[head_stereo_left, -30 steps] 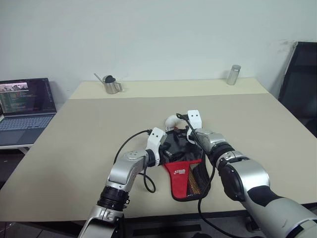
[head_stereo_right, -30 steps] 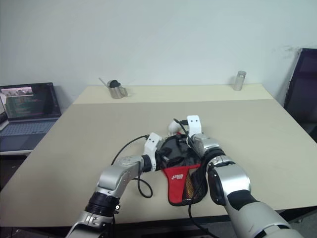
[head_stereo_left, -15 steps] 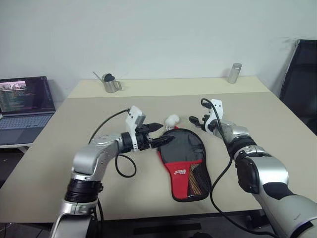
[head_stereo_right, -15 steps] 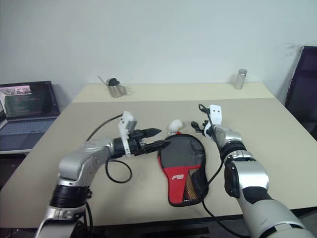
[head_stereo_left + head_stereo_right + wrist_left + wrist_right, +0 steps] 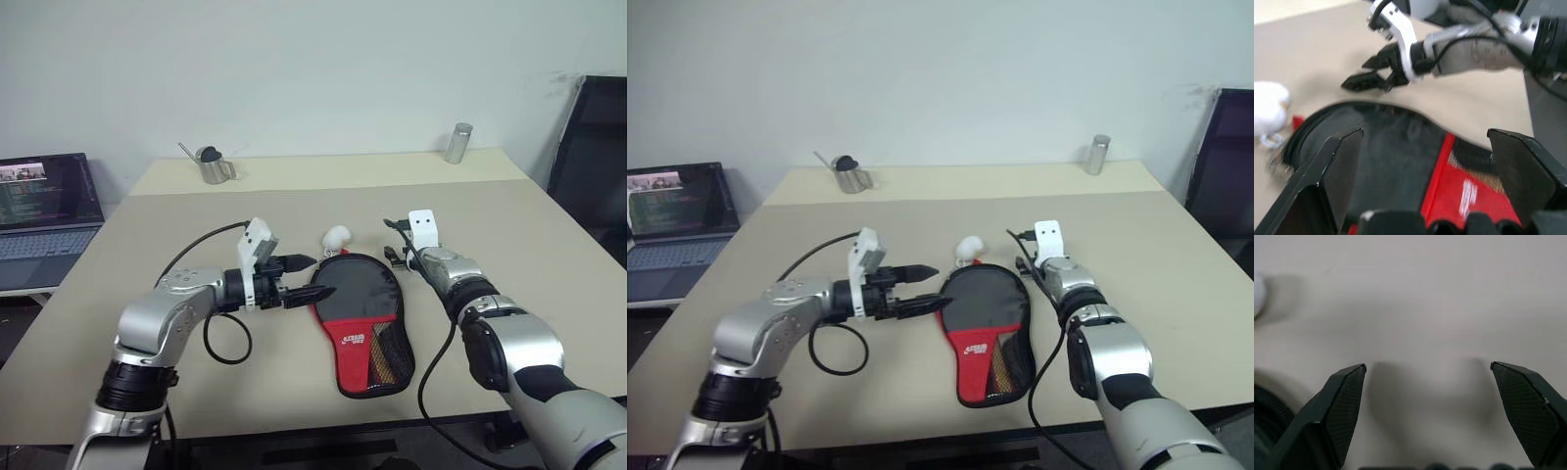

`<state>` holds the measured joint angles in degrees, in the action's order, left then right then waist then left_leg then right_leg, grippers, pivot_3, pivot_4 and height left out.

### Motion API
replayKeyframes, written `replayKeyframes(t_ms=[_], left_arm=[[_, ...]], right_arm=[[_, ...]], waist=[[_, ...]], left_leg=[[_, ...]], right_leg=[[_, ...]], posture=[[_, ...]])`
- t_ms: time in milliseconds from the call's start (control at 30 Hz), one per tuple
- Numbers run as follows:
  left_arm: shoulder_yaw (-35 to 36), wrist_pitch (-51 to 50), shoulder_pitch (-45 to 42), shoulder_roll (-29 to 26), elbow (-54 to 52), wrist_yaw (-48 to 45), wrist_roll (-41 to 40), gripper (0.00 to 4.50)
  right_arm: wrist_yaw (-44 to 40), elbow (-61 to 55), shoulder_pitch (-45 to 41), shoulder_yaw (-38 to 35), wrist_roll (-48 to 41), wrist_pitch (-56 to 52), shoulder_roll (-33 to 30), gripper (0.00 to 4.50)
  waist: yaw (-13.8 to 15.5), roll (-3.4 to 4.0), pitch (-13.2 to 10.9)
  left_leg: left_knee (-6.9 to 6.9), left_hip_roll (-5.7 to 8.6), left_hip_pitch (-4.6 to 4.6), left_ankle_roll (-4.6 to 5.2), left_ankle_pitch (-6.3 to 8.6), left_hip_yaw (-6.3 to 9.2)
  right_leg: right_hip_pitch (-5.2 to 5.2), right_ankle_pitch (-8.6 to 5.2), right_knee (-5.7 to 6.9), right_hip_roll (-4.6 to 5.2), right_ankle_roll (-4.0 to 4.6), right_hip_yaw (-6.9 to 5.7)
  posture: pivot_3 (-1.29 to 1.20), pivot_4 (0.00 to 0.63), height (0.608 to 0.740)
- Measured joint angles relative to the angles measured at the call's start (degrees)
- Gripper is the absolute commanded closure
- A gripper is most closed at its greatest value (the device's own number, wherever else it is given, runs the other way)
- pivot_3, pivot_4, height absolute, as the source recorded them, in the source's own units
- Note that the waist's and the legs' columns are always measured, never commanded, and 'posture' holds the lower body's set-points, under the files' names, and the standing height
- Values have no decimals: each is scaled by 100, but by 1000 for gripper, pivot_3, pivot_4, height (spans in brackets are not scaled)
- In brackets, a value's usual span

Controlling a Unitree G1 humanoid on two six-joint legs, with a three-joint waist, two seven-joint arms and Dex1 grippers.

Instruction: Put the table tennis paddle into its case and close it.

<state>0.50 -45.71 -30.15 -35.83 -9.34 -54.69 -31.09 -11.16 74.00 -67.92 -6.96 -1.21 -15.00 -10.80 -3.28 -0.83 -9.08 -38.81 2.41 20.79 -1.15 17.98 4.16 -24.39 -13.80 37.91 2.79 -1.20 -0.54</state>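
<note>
Head views, case: the case [image 5: 361, 323] lay flat on the tabletop [image 5: 196, 225] between the two sets of fingers, its round end nearest both, its red logo panel and mesh pocket toward the near edge.
Head views, charm: the plush charm [image 5: 336, 236] sat just beyond the round end, between the two sets of fingertips.
Head views, left gripper [image 5: 306, 277]: fingers spread, holding nothing, one tip just short of the case's round rim, the lower one reaching over it.
Head views, right gripper [image 5: 1024, 261]: fingers small and dark beside the rim's other side; apparently spread and empty.
Head views, paddle: not to be made out; judged to be inside the pouch, which looked filled and flat.
Head views, zip: too small to tell whether shut.
Left wrist view, own fingers [image 5: 1334, 174]: wide apart, with the black fabric and red panel lying between and just ahead of them.
Left wrist view, other gripper: it hovered beyond the case's rim, over bare tabletop, tips parted.
Left wrist view, charm: cut off at the frame edge, chain blurred.
Right wrist view, own fingers [image 5: 1342, 406]: spread wide over bare tabletop, nothing between them; a dark sliver of case beside one finger.
Handling, judged: soft, light fabric over a stiff bat; likely to slide when pulled, so one set of fingers should pin the rim while the other takes the zip pull.
</note>
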Motion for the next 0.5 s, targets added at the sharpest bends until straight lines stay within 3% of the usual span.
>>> replayKeyframes(t_ms=[500], left_arm=[[8, 125, 160, -316, 32, 20, 71, 34]], right_arm=[[-2342, -703, 456, 591, 49, 229, -154, 0]], waist=[[10, 3, -3]], left_leg=[[0, 1, 1, 0, 0, 3]], right_leg=[[0, 0, -2, 0, 0, -2]], posture=[[0, 150, 740]])
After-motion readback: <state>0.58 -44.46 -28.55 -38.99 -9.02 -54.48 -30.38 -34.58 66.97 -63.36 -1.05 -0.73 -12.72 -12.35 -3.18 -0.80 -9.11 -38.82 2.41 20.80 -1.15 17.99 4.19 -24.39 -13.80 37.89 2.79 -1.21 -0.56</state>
